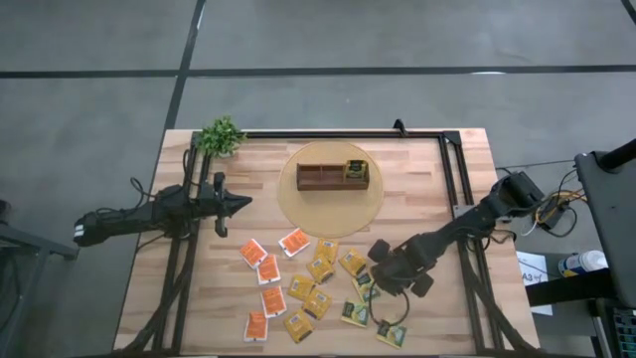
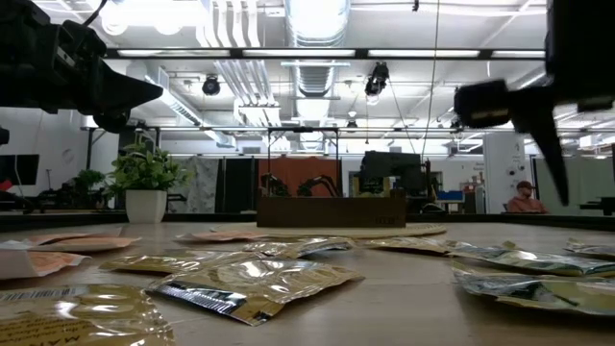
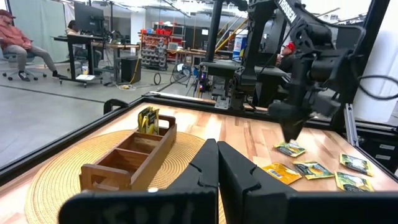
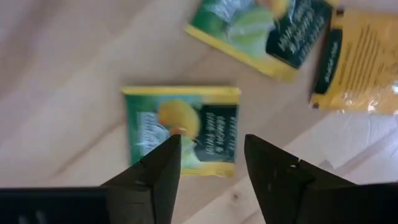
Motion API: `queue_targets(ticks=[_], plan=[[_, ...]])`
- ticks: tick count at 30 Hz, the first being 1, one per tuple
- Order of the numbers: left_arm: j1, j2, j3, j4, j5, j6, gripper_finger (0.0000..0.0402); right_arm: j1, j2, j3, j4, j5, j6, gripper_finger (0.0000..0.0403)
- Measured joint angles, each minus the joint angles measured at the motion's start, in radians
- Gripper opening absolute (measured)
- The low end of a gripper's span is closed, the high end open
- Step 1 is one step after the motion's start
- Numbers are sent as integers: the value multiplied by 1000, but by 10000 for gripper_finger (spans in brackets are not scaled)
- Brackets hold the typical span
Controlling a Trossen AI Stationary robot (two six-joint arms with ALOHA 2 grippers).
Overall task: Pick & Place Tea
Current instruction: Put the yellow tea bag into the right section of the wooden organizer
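Several tea sachets, orange (image 1: 268, 268), yellow (image 1: 318, 268) and green (image 1: 356, 313), lie flat on the near half of the wooden table. A few more sachets stand in the right compartment of the brown wooden box (image 1: 323, 177). My right gripper (image 4: 211, 146) points down, open, above a green sachet (image 4: 180, 127) and clear of it; its fingers (image 2: 555, 183) hang a little above the tabletop. My left gripper (image 3: 217, 163) waits shut and level over the table's left part (image 1: 237, 203), holding nothing.
The box stands on a round woven mat (image 1: 333, 214) at the far middle. A small potted plant (image 1: 221, 136) sits at the far left corner. Black frame rails (image 1: 452, 179) run along the table's far and right sides. People sit in the room behind (image 3: 15, 43).
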Motion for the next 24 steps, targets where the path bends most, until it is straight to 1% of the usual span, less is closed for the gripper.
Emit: queue_targets(ticks=[6,13,19,24], plan=[[0,0,0,0,0,0,0,-38,27,-21,30,5,-44,176],[0,0,0,0,0,0,0,-39,35,-39,49,1,-57,176],[0,0,0,0,0,0,0,-38,41,-57,112,1,-68,176],[0,0,0,0,0,0,0,-38,60,-62,119,1,-68,176]])
